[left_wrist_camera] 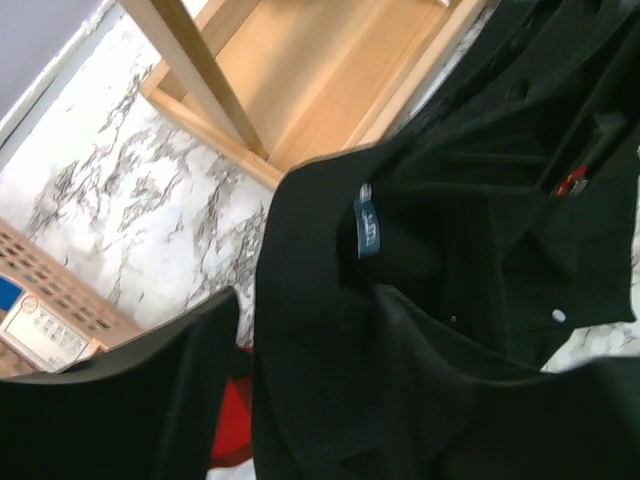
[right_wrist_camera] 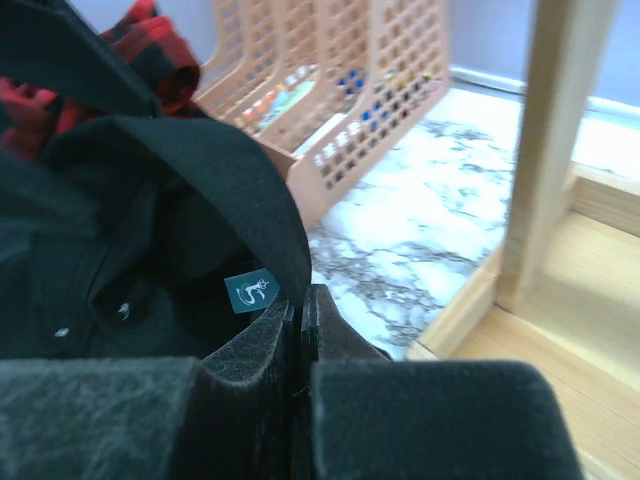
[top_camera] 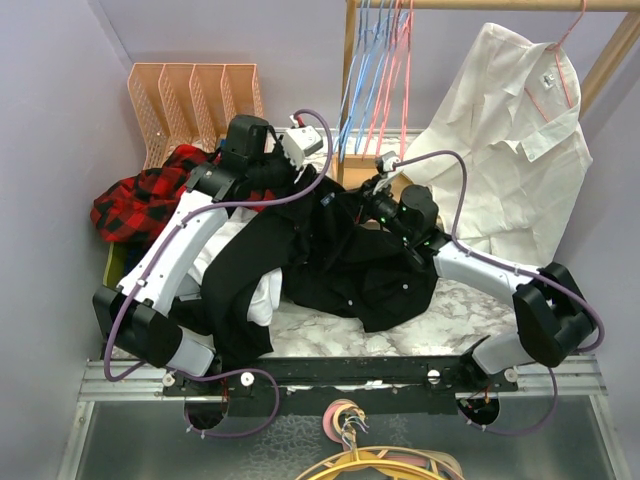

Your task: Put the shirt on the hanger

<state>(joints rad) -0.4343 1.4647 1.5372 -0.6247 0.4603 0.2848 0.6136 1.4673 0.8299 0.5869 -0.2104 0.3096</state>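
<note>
The black shirt (top_camera: 350, 270) lies bunched mid-table, its collar end raised between my grippers. My right gripper (top_camera: 362, 195) is shut on the collar edge by the teal label; in the right wrist view (right_wrist_camera: 303, 300) the jaws pinch the black shirt (right_wrist_camera: 100, 250). My left gripper (top_camera: 305, 178) is at the other side of the collar. In the left wrist view (left_wrist_camera: 306, 300) its fingers stand apart with a fold of shirt (left_wrist_camera: 450, 200) between them and a gap beside the left finger. Thin pink-red wire hangers (top_camera: 395, 70) hang on the rail behind; none is in the shirt.
A white shirt (top_camera: 510, 130) hangs at back right. Blue hangers (top_camera: 362, 70) share the rail by the wooden post (top_camera: 349, 80). A peach file rack (top_camera: 195, 95) and red plaid garment (top_camera: 140, 195) sit at back left. White cloth (top_camera: 262, 300) lies under the shirt.
</note>
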